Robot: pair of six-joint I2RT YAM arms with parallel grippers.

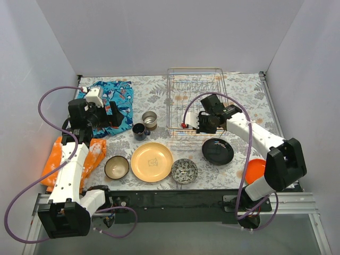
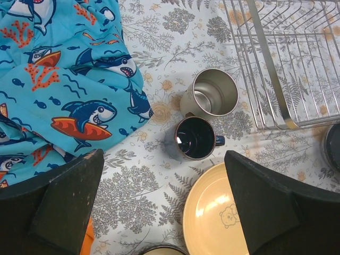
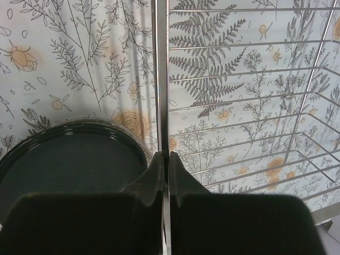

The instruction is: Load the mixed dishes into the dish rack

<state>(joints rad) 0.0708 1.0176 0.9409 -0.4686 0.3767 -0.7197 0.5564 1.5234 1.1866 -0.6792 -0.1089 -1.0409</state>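
Jaws, right: closed together on the near rim wire of the dish rack; right gripper low at that edge.
Jaws, left: spread wide, holding nothing; left gripper hovers over the blue shark cloth.
Rack: far centre of the table, no dish inside.
Step in hand: apparently steadying or shifting the rack; loading not begun.
Next move: probably lower the left jaws around the mug, clear of the beige cup just beside it.
Right wrist only: wire in the grip; black plate just beside the rack.
Top view only: orange plate, patterned bowl.
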